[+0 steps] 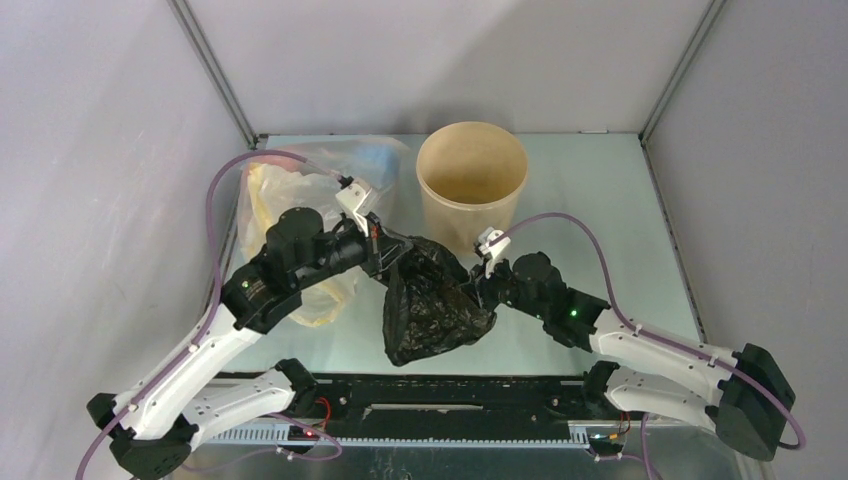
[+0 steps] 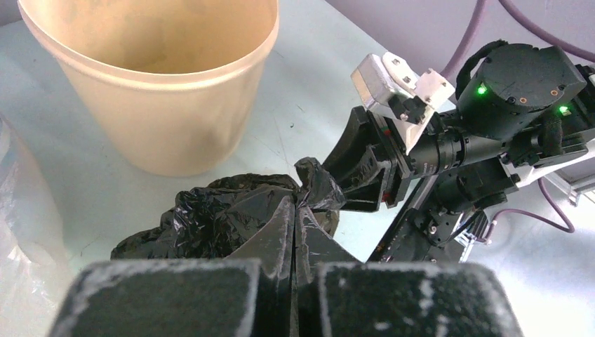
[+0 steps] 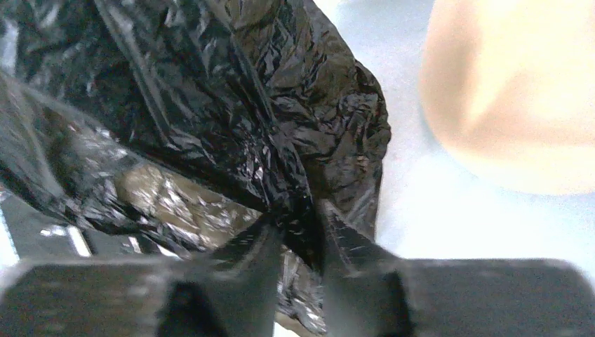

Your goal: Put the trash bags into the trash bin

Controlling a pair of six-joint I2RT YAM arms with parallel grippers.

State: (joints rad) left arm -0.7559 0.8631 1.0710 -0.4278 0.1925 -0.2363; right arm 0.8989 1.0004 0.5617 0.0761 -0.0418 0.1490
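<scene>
The black trash bag (image 1: 435,305) hangs crinkled between my two grippers, in front of the tan trash bin (image 1: 472,185), with its lower part near the table. My left gripper (image 1: 400,255) is shut on the bag's upper left edge. In the left wrist view its fingertips (image 2: 295,207) pinch the black plastic (image 2: 203,217), with the bin (image 2: 161,91) behind. My right gripper (image 1: 482,290) is shut on the bag's right side. It also shows in the left wrist view (image 2: 347,179), gripping a bunched fold. In the right wrist view the jaws (image 3: 302,225) clamp the bag (image 3: 210,91), and the bin (image 3: 512,91) is at the right.
A translucent clear bag (image 1: 300,190) with yellow and blue tints lies at the back left, behind my left arm; its edge shows in the left wrist view (image 2: 21,232). Grey walls close in the table on three sides. A black rail (image 1: 430,400) runs along the near edge.
</scene>
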